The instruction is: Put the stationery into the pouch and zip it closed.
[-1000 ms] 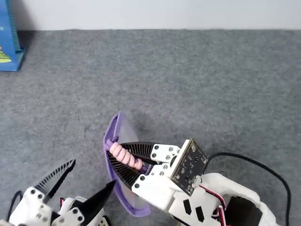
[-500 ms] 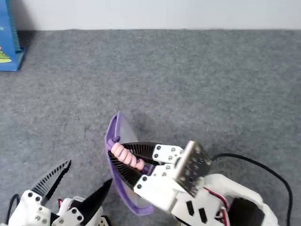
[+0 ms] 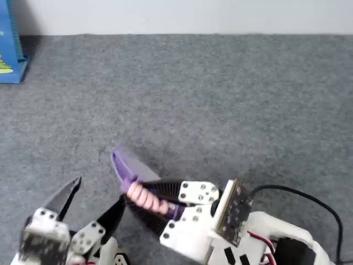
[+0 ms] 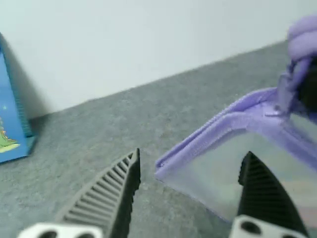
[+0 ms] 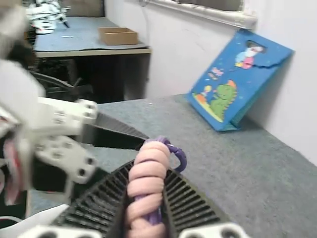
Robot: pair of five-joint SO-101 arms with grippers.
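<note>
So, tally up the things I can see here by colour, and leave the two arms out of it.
Purple: 1, the pouch
Pink: 1, the coiled pull at the pouch's zip
Blue: 1, the dinosaur folder at the mat's far corner
Total: 3

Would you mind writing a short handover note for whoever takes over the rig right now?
Right gripper: shut on the pink coiled pull at the purple pouch.
Left gripper: open, holding nothing, close by a corner of the pouch.
Pouch: held up off the grey table, between the arms.
Done: unclear; I cannot tell whether stationery is inside or how far the zip is closed.
Left: probably steady the pouch with the left gripper and draw the zip shut.
</note>
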